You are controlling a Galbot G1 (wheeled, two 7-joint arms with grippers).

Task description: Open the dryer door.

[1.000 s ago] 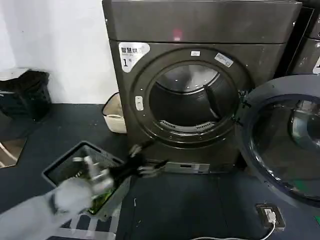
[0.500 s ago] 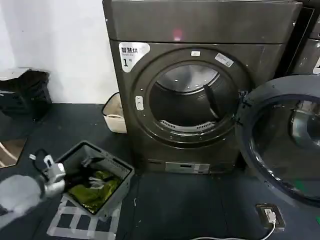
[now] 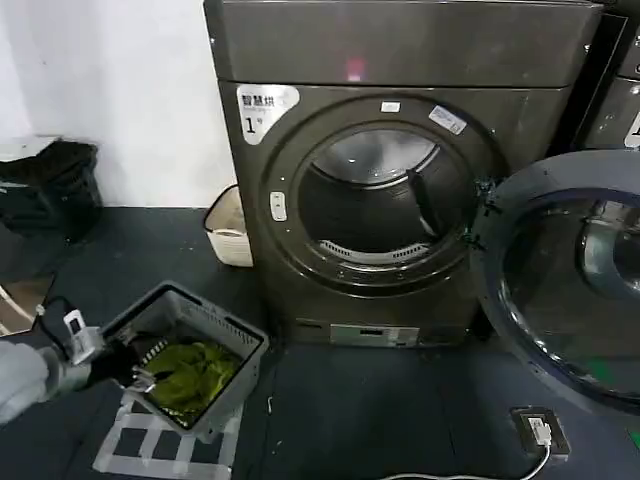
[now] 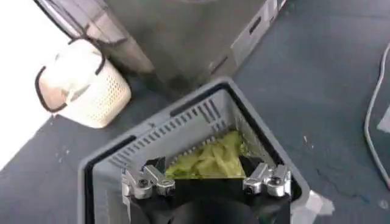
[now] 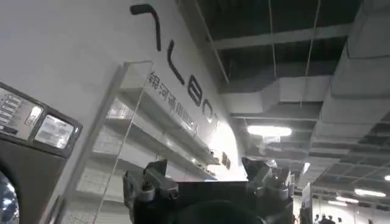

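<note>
From the head view, the dryer (image 3: 400, 150) stood against the white wall, big and dark grey-brown, with a white sticker marked "1" and a small pink light near its top. The dryer door (image 3: 565, 275) was swung wide open to the right side of the machine, so its dark grey inner side and dark glass faced out, and the round hole showed the shiny drum inside. The left hand (image 3: 138, 372) was low at the left, over the near edge of a grey basket (image 3: 235, 335) that sat on the dark floor in front of the dryer. Green cloth (image 3: 190, 370) lay in the basket. A small cream bin (image 3: 228, 232) stood just beside the dryer's left side, and a white cable (image 3: 500, 472) lay on the floor at the right. From the left wrist view, the left hand (image 4: 206, 181) had its two fingers spread apart with nothing between them (it was open), right above the grey basket (image 4: 183, 119) and the green cloth (image 4: 210, 161). The cream bin (image 4: 82, 82) and the bottom of the dryer (image 4: 183, 30) were beyond the basket. From the right wrist view, the right hand (image 5: 207, 179) pointed up toward the ceiling lights, away from the dryer, with its fingers apart and holding nothing.
</note>
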